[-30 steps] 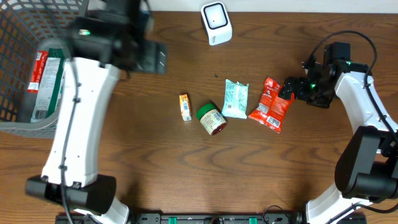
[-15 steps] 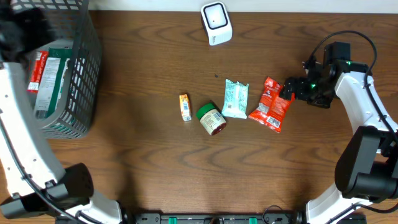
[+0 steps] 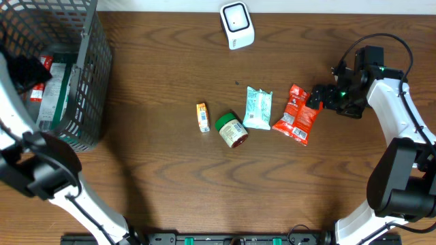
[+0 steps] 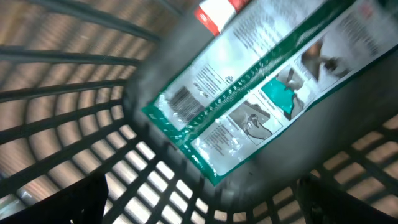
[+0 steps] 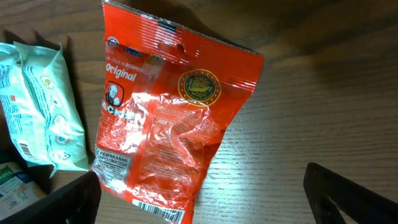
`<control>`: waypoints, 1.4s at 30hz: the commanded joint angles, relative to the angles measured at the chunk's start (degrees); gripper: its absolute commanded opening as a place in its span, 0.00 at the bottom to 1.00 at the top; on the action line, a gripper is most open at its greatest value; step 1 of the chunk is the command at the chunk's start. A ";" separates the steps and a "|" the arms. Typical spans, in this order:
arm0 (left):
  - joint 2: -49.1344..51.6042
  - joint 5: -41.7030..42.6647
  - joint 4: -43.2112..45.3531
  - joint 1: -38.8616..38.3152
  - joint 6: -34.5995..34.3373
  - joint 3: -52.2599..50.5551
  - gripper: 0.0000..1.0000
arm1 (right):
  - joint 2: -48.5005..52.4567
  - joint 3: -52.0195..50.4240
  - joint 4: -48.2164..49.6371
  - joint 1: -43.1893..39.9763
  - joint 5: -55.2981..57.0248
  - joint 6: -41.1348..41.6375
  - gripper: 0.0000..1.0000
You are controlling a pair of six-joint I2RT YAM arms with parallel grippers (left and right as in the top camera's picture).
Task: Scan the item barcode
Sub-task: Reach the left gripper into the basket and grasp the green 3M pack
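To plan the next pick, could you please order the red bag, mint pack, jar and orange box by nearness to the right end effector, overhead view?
1. red bag, beside the right end effector
2. mint pack, next along
3. jar, mid-table
4. orange box, row's far end

The widest open stretch of desk [image 3: 157,177] runs along the near side, in front of the row of four items, and continues up the broad gap between the wire basket [image 3: 92,82] and the small orange box [image 3: 203,117]. A narrower bare band separates the scanner [image 3: 236,25] from the row. Inside the row room is tight: the jar [image 3: 231,131] sits just beside the box and the pale green packet [image 3: 258,108], which lies just beside the red bag [image 3: 296,114]. The right gripper [image 3: 320,96], fingers [image 5: 62,202] spread wide, crowds the bag's right edge. Over the basket, the left gripper [image 4: 205,208] has wire walls all round and a flat green-and-white packet [image 4: 261,93] below.
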 commanded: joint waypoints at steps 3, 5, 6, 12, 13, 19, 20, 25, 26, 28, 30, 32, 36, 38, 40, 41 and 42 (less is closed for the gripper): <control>5.40 -0.52 0.61 -2.19 2.62 -1.16 0.97 | -0.46 0.52 -0.02 -0.13 0.28 -0.24 0.99; 7.06 -0.50 0.92 -2.67 2.75 -1.22 0.97 | -0.46 0.52 -0.04 -0.13 0.28 -0.24 0.99; 7.82 -0.52 1.05 -2.84 2.82 -1.31 0.97 | -0.46 0.52 -0.04 -0.13 0.28 -0.24 0.99; 12.00 -0.52 1.20 -3.39 4.87 -2.36 0.97 | -0.46 0.52 -0.04 -0.11 0.28 -0.24 0.99; 12.70 -0.55 1.46 -3.39 5.11 -2.54 0.97 | -0.46 0.52 -0.02 -0.11 0.28 -0.24 0.99; 15.17 -0.28 1.88 -3.39 6.80 -3.19 0.97 | -0.46 0.52 -0.02 -0.13 0.28 -0.24 0.99; 15.39 0.07 1.95 -3.39 7.08 -3.58 0.97 | -0.46 0.52 -0.04 -0.13 0.28 -0.24 0.99; 15.39 6.40 4.59 -3.41 10.95 -7.39 0.97 | -0.46 0.52 -0.04 -0.13 0.28 -0.24 0.99; 15.39 6.99 5.62 -3.39 10.88 -8.26 0.97 | -0.46 0.52 -0.02 -0.13 0.28 -0.24 0.99; 15.39 7.69 7.76 -3.41 10.86 -10.34 0.98 | -0.46 0.52 -0.04 -0.13 0.28 -0.24 0.99; 15.39 7.69 9.94 -3.39 10.86 -12.76 0.98 | -0.46 0.52 -0.04 -0.13 0.28 -0.24 0.99; 15.39 7.63 13.68 -3.39 10.71 -16.63 0.98 | -0.46 0.52 -0.04 -0.13 0.28 -0.24 0.99; 15.39 6.93 17.92 -3.39 9.75 -21.09 0.97 | -0.46 0.52 -0.04 -0.13 0.28 -0.24 0.99; 15.39 6.93 18.97 -3.39 9.75 -22.18 0.93 | -0.46 0.52 -0.04 -0.13 0.28 -0.24 0.99; 15.39 6.95 19.39 -3.39 9.75 -22.29 0.84 | -0.46 0.52 -0.04 -0.13 0.28 -0.24 0.99; 15.32 6.93 19.61 -3.37 9.77 -22.27 0.77 | -0.46 0.52 -0.04 -0.13 0.28 -0.24 0.99; 15.30 6.84 20.02 -3.34 9.75 -22.21 0.65 | -0.46 0.52 -0.04 -0.13 0.28 -0.24 0.99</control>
